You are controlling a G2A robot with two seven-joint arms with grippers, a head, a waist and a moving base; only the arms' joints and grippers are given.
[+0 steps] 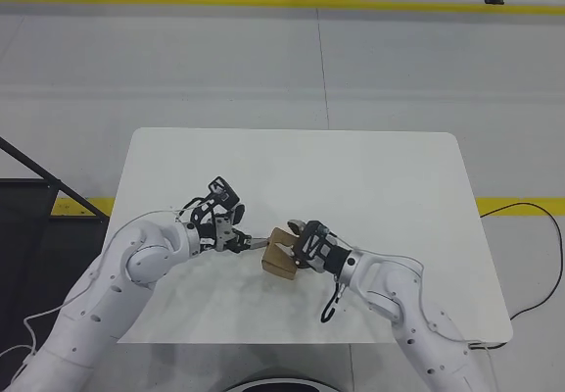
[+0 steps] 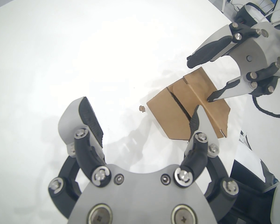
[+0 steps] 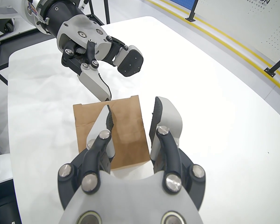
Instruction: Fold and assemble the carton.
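Flanking one carton [image 1: 278,257]: left fingers [image 2: 81,117], right fingers [image 3: 168,115], both pairs spread.

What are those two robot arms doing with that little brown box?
They are working on a small brown carton that sits on the white table. The left gripper and the right gripper are at opposite sides of it, both open, each with a fingertip on or right at the cardboard. Neither has clamped it. The carton looks partly folded, with a slit showing on top.
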